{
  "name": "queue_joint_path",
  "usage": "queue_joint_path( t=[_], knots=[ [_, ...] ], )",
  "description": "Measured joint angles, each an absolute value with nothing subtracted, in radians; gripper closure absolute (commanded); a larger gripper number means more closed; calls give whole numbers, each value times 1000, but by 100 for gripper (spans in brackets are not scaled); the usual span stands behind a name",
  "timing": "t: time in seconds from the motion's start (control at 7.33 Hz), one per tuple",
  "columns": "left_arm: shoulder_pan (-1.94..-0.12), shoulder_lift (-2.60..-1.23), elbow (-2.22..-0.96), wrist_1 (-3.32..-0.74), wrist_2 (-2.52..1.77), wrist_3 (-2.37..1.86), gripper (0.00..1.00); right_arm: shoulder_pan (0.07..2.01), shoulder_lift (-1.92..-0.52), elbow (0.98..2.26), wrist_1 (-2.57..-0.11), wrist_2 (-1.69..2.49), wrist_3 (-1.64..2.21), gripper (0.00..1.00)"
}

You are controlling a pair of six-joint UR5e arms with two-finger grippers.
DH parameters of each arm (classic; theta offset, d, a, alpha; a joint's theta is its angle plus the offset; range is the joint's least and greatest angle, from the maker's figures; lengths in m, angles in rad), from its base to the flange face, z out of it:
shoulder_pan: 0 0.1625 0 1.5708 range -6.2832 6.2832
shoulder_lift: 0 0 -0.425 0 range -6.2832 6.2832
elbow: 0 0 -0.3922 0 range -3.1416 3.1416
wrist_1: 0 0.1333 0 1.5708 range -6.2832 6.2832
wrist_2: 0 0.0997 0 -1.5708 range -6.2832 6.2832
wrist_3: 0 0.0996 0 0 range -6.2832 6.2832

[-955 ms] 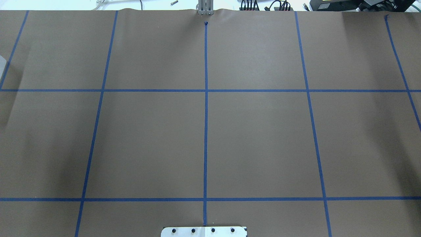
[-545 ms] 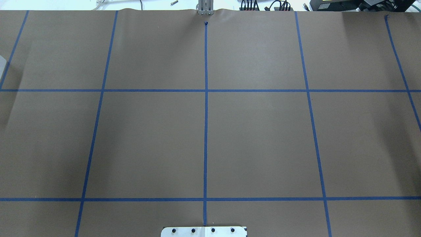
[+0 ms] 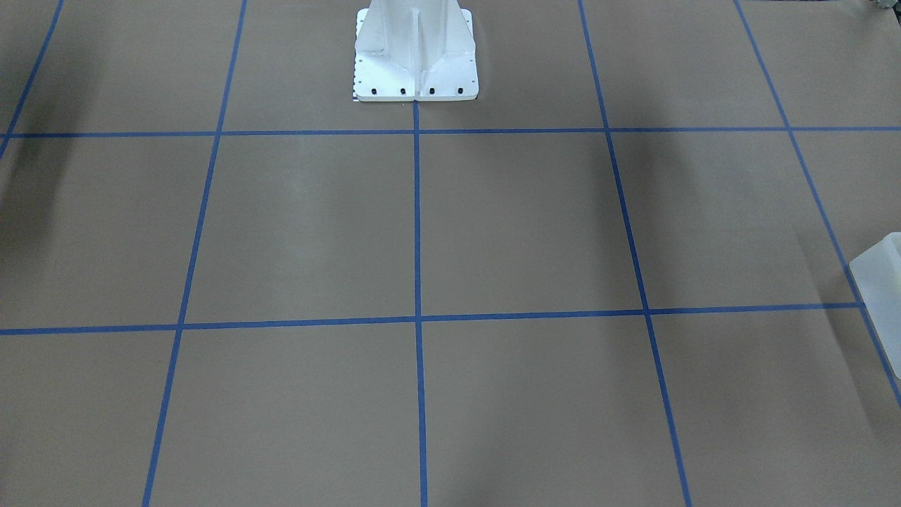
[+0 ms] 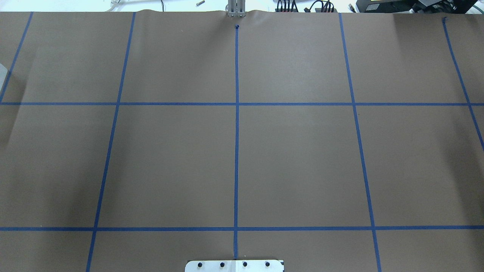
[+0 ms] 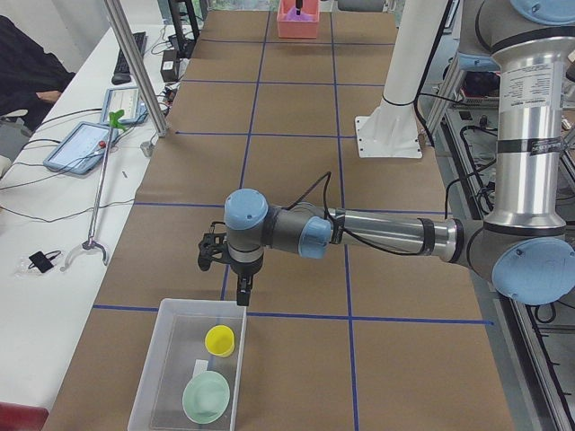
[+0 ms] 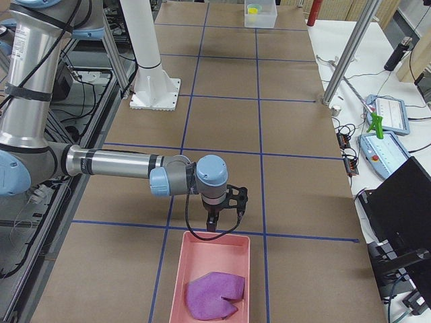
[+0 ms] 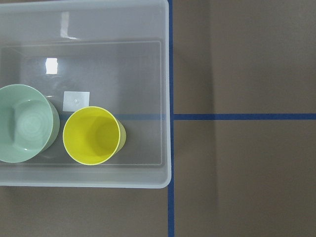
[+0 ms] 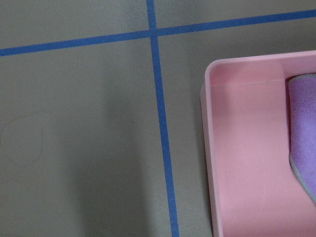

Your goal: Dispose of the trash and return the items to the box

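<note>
A clear plastic box sits at the table's left end and holds a yellow cup and a pale green bowl. The left wrist view looks down on the box, the cup and the bowl. My left gripper hangs just above the box's edge; I cannot tell whether it is open or shut. A pink tray at the right end holds a purple cloth. My right gripper hangs over the tray's edge; I cannot tell its state.
The white robot pedestal stands at the table's middle rear. The brown table carries a blue tape grid. A side bench holds tablets, cables and a metal post. The box's corner shows at the front-facing view's edge.
</note>
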State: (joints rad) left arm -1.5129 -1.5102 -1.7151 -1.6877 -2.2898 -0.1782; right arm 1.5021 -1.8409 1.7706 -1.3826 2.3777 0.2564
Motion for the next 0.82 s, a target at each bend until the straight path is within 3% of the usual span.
queue_joint_path(
  t=[0.82],
  knots=[
    [-1526,-1463,-1722,-1683,-2362,-179,1,1552,-1838,1886,-1511,2432,254,0]
  ],
)
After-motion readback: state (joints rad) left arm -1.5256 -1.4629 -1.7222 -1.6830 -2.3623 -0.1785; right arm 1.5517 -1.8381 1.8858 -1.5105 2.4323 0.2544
